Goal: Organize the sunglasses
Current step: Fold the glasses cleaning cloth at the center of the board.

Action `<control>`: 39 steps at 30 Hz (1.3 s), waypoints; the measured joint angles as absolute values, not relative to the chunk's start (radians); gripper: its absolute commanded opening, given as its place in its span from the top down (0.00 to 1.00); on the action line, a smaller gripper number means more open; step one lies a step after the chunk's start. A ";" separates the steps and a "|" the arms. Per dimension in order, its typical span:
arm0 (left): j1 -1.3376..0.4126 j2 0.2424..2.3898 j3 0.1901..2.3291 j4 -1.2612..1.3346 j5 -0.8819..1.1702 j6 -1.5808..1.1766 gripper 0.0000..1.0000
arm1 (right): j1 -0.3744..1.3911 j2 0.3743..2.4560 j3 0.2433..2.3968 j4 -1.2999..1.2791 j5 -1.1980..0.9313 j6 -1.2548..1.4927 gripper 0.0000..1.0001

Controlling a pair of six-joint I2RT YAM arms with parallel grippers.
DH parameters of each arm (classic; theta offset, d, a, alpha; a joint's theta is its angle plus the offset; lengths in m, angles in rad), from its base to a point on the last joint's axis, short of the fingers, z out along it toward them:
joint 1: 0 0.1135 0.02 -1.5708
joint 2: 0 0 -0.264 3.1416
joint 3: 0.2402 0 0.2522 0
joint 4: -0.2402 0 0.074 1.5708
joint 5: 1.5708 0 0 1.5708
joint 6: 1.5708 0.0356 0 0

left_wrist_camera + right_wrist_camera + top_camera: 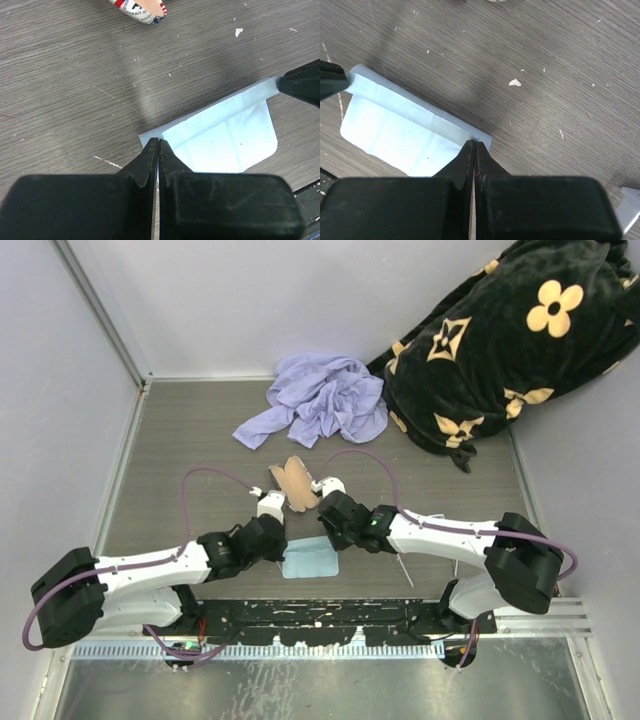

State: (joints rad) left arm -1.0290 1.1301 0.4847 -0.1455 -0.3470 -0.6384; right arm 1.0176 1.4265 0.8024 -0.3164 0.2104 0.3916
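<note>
A small light-blue cloth [308,562] lies flat on the table between my arms. My left gripper [158,141] is shut on one far corner of the cloth [225,135]. My right gripper [474,144] is shut on the other far corner of the cloth [395,130]. The cloth's far edge is folded over in a narrow strip. The printed red-and-white case [293,483] lies just beyond the grippers, and its end shows in the left wrist view [142,9]. A thin white rod [405,572] beside my right forearm looks like an arm of the sunglasses; the rest of them is hidden.
A crumpled lilac cloth [320,400] lies at the back middle. A big black blanket with tan flowers [500,340] fills the back right corner. Grey walls bound the table on the left, the back and the right. A metal rail [330,620] runs along the near edge.
</note>
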 measured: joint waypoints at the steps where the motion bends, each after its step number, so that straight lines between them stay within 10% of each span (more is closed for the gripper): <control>1: -1.029 1.121 0.480 -0.145 -0.343 -0.638 1.00 | 1.018 1.420 0.800 -0.315 0.203 0.394 1.00; 39: -1.029 1.054 0.384 -0.101 -0.188 -0.669 1.00 | 1.066 1.398 0.755 -0.361 0.083 0.426 1.00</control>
